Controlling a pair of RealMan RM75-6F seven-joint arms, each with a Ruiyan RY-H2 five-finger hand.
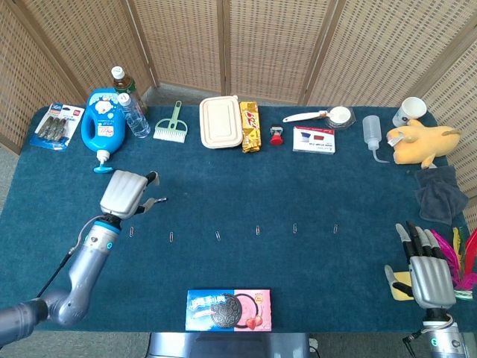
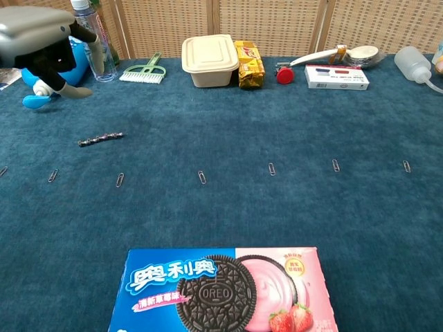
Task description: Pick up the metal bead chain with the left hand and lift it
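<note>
Woven rattan folding screen [image 1: 261, 45] behind; blue carpeted table [image 1: 246, 179]; even light

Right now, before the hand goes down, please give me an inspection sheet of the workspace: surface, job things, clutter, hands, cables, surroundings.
Surface: dark blue carpet-like table cover, flat.
Job's things: metal bead chain lies stretched out on the cover, untouched.
Clutter: a row of paper clips in front of the chain; Oreo box at the near edge; blue detergent bottle, dustpan brush, lunch box, yellow plush toy and other items along the far and right edges.
Hands: left hand hovers above the chain, holding nothing; right hand is held still above the table at the near right, fingers extended, empty.
Cables: one along the left arm, another at the right wrist.
Surroundings: woven folding screens behind the table.
</note>
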